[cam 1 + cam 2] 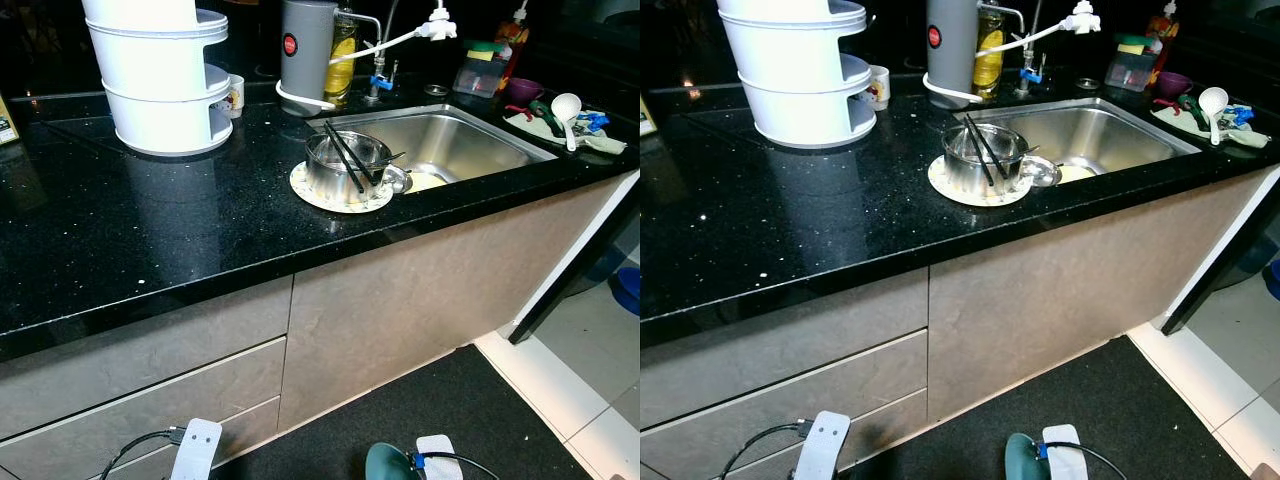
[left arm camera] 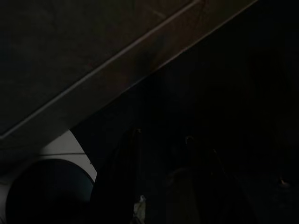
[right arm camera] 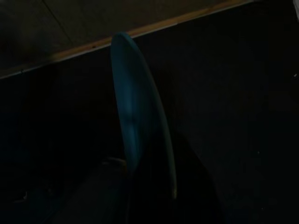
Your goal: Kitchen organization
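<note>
The right end effector point(image 3: 140, 186) hung low by the cabinet, clenched on a teal plate point(image 3: 140, 126) gripped by its rim, so that the plate stood edge-up near the dark floor mat point(image 1: 1110, 410); its top rim showed at the near edge of the head views. Carrying it by the rim probably kept it steady while the robot stood at the table.

The left end effector point(image 2: 154, 186) hung idle in the shade beside the drawers point(image 1: 150, 400); I could not tell whether it was released or clenched.

On the black table point(image 1: 150, 230), just left of the sink point(image 1: 470, 140), a steel pot point(image 1: 345, 165) sat on a pale plate point(image 1: 330, 197), with black chopsticks point(image 1: 343, 155) leaning across its rim and a small steel lid or ladle point(image 1: 397, 180) touching its right side. These looked like used dishes stacked for washing. What lay inside the pot could not be made out. The sink held something yellowish at its near corner.

Farther left stood a white tiered holder point(image 1: 165, 80), a mug point(image 1: 235, 95) just behind it. A grey cylinder point(image 1: 305, 55) stood at the far side by the tap point(image 1: 380, 60). To the right of the sink lay a white ladle point(image 1: 567, 110) on a cloth point(image 1: 560, 130), with a purple bowl point(image 1: 523, 90) and a clear box point(image 1: 480, 75) behind.
</note>
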### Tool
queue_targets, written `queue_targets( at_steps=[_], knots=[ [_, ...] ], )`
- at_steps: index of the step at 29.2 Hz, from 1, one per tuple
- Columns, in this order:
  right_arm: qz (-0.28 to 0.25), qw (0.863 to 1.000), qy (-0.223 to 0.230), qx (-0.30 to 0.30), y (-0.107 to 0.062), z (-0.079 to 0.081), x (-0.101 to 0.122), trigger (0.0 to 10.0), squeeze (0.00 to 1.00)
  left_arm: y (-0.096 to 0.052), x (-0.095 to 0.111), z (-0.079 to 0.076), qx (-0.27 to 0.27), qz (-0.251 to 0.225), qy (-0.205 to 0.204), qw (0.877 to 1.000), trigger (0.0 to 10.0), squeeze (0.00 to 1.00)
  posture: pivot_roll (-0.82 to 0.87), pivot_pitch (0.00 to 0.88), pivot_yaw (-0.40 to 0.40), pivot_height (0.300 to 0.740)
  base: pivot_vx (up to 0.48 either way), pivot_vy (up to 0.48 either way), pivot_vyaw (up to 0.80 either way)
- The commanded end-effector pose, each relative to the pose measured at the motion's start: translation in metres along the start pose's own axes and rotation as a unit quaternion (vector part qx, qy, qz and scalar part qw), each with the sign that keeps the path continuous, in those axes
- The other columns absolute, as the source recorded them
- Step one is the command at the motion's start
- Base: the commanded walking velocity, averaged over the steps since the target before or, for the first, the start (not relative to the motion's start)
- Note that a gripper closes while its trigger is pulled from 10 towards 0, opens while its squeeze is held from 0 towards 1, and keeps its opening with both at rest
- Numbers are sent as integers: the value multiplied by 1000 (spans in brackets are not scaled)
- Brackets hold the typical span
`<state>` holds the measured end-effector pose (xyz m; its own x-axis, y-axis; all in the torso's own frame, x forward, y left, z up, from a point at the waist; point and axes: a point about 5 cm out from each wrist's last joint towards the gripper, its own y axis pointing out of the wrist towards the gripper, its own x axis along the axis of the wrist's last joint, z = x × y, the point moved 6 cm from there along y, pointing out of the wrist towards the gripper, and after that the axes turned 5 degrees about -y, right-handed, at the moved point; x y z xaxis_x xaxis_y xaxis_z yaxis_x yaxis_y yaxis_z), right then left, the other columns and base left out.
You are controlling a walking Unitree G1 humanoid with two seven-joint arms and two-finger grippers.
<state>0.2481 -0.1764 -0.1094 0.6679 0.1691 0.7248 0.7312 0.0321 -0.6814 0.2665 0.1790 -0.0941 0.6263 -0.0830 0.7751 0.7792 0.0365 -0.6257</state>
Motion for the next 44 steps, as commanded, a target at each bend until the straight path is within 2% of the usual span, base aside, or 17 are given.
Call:
queue_targets(
  at_steps=[1,4,11,13,16,25,31,34,36,39,44],
  knots=[
    [2,999,18,33,0,23,-2,10000,0,-1,-7,0,-1,15,8,1000,10000,0,-11,80,-50,740,0,0,0],
    [4,999,12,31,1,21,-1,10000,0,0,-11,-2,-8,32,6,999,10000,0,-13,82,-51,740,0,0,0],
    [9,999,9,30,1,19,-3,10000,0,-1,-10,-2,-4,23,10,1000,10000,0,-15,80,-54,740,0,0,0],
    [13,999,7,30,0,17,-5,10000,0,-1,-8,-3,1,16,-3,1000,10000,0,-15,80,-53,740,0,0,0],
    [18,999,4,30,-1,17,-8,10000,0,-1,-7,0,12,14,1,1000,10000,0,-15,78,-54,740,0,0,0],
    [25,999,-2,31,-3,17,-14,10000,0,0,-7,-1,13,16,-21,1000,10000,0,-19,77,-51,740,0,0,0],
    [24,999,-3,31,-3,17,-14,10000,0,0,-5,-2,4,13,-4,1000,10000,0,-19,77,-49,740,0,0,0],
    [22,999,-5,32,-2,17,-13,10000,0,0,-5,-3,1,15,8,1000,10000,0,-18,76,-49,740,0,-480,0],
    [22,999,-5,33,-2,17,-12,10000,0,0,-5,-2,5,14,4,1000,10000,0,-18,76,-50,740,0,-439,0],
    [20,999,-7,34,-2,17,-11,10000,0,-1,-8,1,21,17,-31,999,10000,0,-18,75,-50,740,0,0,0],
    [18,999,-9,35,-2,18,-10,10000,0,0,-8,1,18,17,-28,999,10000,0,-18,75,-51,740,0,0,0]
  ],
)
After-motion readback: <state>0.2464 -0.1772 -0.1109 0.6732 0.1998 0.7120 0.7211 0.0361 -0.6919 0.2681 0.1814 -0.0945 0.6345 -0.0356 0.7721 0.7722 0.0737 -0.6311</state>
